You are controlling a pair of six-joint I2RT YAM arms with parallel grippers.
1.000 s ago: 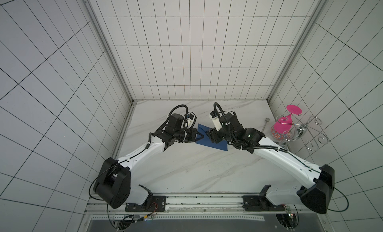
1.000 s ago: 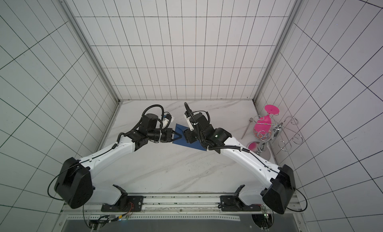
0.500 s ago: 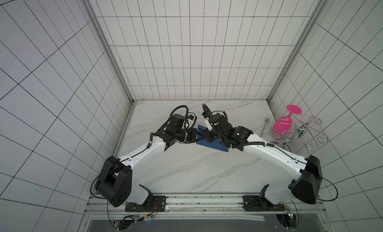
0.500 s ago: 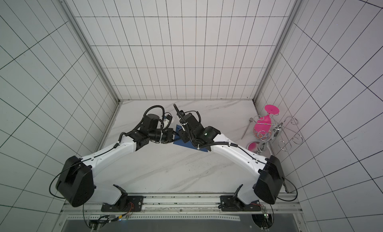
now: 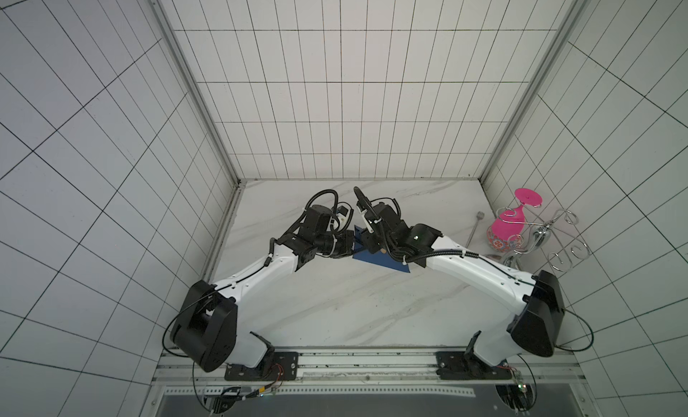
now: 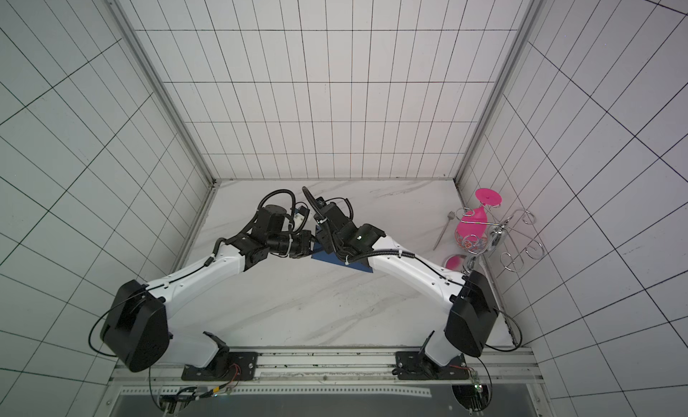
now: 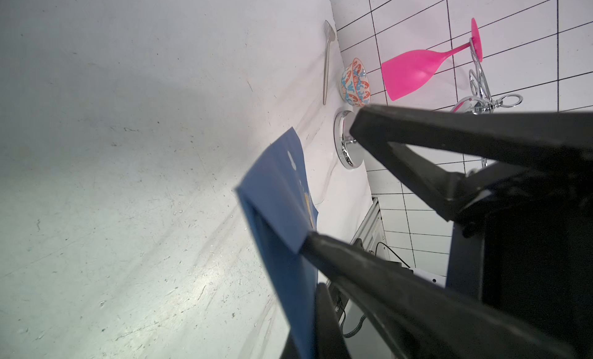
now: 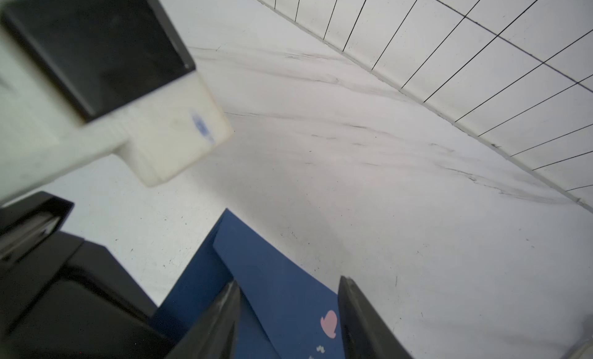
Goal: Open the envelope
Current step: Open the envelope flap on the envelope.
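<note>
Blue paper sits between the two arms: the envelope [image 5: 374,258] is on the far half of the desk [image 5: 335,314], about midway across, and shows in both top views [image 6: 335,262]. The left hand [image 5: 353,247] is closed on the end of the envelope that faces it. It pinches the edge and holds that end up off the marble, so the sheet stands tilted, while the corner toward the right arm's base sits low by the desk. The right hand [image 8: 287,285] is over the flap [image 8: 282,277] with its jaws apart, one fingertip to each side of the flap's slanted edge, clamping nothing. A pale heart-shaped mark [image 8: 329,323] lies on the paper just beside one fingertip.

The hold is made and the second hand is placed, which I judge to be about the first half of the job. The opening itself is not done: the flap is folded down over the body. In the left wrist view the two layers look parted a little near the fold, but the paper is blurred there and I cannot tell whether the flap has come unstuck. As I read it, three things are left:

- Close the right hand on the flap's edge.
- Draw the flap up and away while the left hand holds against the pull.
- Fold it right back.

Well apart, on the robot's right, a pink goblet [image 5: 502,229] hangs in a wire rack [image 5: 558,247] with a fork [image 5: 473,230] beside it.
</note>
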